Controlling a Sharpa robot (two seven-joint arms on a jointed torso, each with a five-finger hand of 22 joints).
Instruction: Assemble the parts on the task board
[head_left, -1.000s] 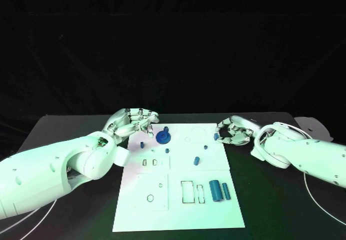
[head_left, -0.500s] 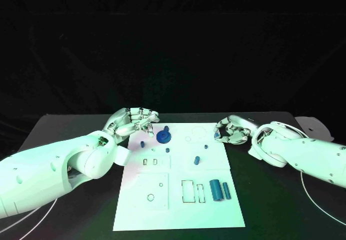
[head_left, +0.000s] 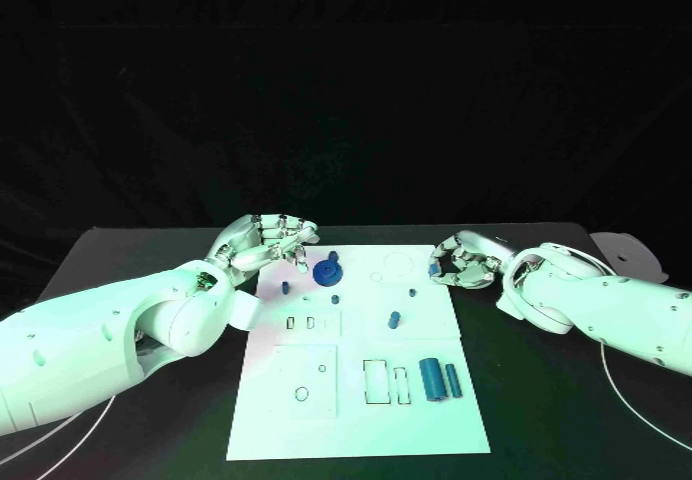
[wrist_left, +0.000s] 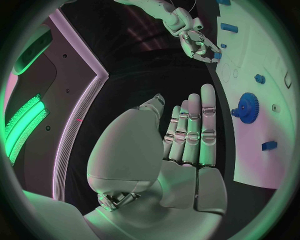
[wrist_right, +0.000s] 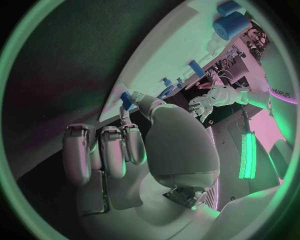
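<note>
Two hands hang at the far corners of the board (head_left: 361, 400). The left hand (head_left: 267, 243) is at the far left corner, beside the board's edge; in the left wrist view its fingers (wrist_left: 190, 130) lie straight and side by side, with nothing in them. The right hand (head_left: 464, 262) is at the far right corner, fingers curled in around a small blue part (head_left: 434, 269) at the board's edge. The right wrist view shows that part (wrist_right: 127, 100) at the tips of thumb and finger, so it looks pinched, though the contact is too small to be sure.

On the board, a blue gear (head_left: 329, 271) stands at the far left, close to the left hand. A small peg (head_left: 286, 290) sits left of it, another peg (head_left: 392, 320) near the middle, and two blue cylinders (head_left: 440, 380) lie side by side at the near right, beside rectangular slots (head_left: 378, 384).
</note>
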